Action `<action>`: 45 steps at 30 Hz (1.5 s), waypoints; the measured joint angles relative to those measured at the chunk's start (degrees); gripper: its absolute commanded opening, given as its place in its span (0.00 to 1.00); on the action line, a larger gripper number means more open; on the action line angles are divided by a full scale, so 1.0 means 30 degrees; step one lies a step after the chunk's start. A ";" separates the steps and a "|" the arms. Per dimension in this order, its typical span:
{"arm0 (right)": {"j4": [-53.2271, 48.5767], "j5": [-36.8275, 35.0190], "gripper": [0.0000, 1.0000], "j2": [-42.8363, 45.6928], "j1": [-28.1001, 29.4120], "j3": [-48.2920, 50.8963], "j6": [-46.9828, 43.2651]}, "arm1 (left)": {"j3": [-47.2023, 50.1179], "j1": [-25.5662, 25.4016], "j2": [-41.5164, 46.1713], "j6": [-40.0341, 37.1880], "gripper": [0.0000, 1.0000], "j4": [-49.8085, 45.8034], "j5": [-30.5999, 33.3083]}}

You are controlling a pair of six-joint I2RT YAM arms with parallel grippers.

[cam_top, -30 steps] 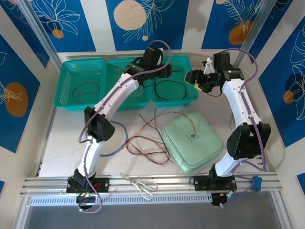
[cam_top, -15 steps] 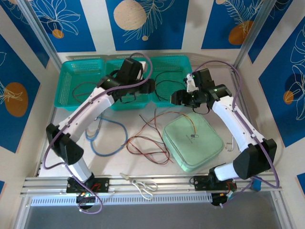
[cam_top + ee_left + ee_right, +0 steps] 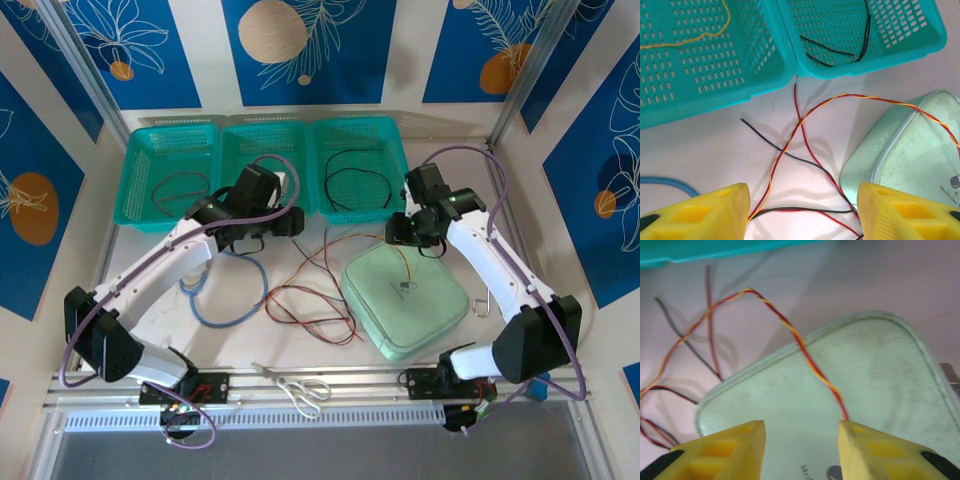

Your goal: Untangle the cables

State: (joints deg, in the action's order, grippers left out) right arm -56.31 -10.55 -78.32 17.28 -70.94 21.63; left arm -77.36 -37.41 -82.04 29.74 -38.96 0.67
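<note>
Cables: a loose tangle (image 3: 312,292) of thin red, black and red-and-yellow twisted wires. It lies on the counter (image 3: 240,345) near its middle, between the blue tube and the green pouch.
Twisted wire: the red-and-yellow strand (image 3: 805,117) rises out of the tangle toward the baskets. It then arcs over the pouch's far-left corner, and its end lies on the pouch top.
Black wire: one strand (image 3: 771,142) has its free end on the bare counter just short of the baskets and crosses the twisted strand.
Red wire: a straight run (image 3: 799,112) from below the seam between two baskets back into the tangle.
Left pincer (image 3: 804,212): jaws wide apart, gripping nothing. It hangs over the far part of the tangle, and the wires lie well below its fingers.
Right pincer (image 3: 800,440): jaws apart, nothing held, above the pouch's far edge. The twisted wire's end lies below, hidden from the wrist view by one finger (image 3: 875,447).
Baskets: three teal ones (image 3: 268,120) in a row along the far edge. The right one holds a black cable (image 3: 355,185), the middle one a yellow wire (image 3: 690,40), and the left one a dark wire (image 3: 180,187).
Pouch: mint green (image 3: 420,310), right of the tangle.
Blue tube: a loop (image 3: 225,312) left of the tangle.
Scissors: (image 3: 305,388) at the near edge.
</note>
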 measured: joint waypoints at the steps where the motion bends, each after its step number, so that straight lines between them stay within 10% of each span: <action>1: -0.0022 -0.0102 0.38 -0.0007 -0.0175 0.0226 -0.0087 | 0.0138 0.0029 0.0066 0.0058 0.58 0.0036 -0.0015; 20: 0.0036 -0.0277 0.28 -0.2885 -0.0495 0.0758 -0.1457 | 0.0612 0.0168 0.0466 0.0481 0.58 0.0291 -0.0073; 25: 0.0051 -0.0233 0.12 -0.2885 -0.0437 0.0780 -0.1792 | 0.0882 0.0219 0.0809 0.0488 0.58 0.0284 -0.0073; 33: 0.0051 -0.0211 0.27 -0.3053 -0.0444 0.0780 -0.2091 | 0.0954 0.0284 0.0984 0.0488 0.58 0.0277 -0.0073; 45: -0.0444 0.0022 0.00 -0.3526 -0.0240 0.0211 -0.2339 | 0.0976 0.0313 0.1421 0.0481 0.58 0.0255 -0.0073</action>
State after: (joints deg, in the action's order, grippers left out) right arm -57.65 -10.48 -88.90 16.56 -70.30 14.61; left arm -74.43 -36.47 -77.78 31.18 -38.20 0.45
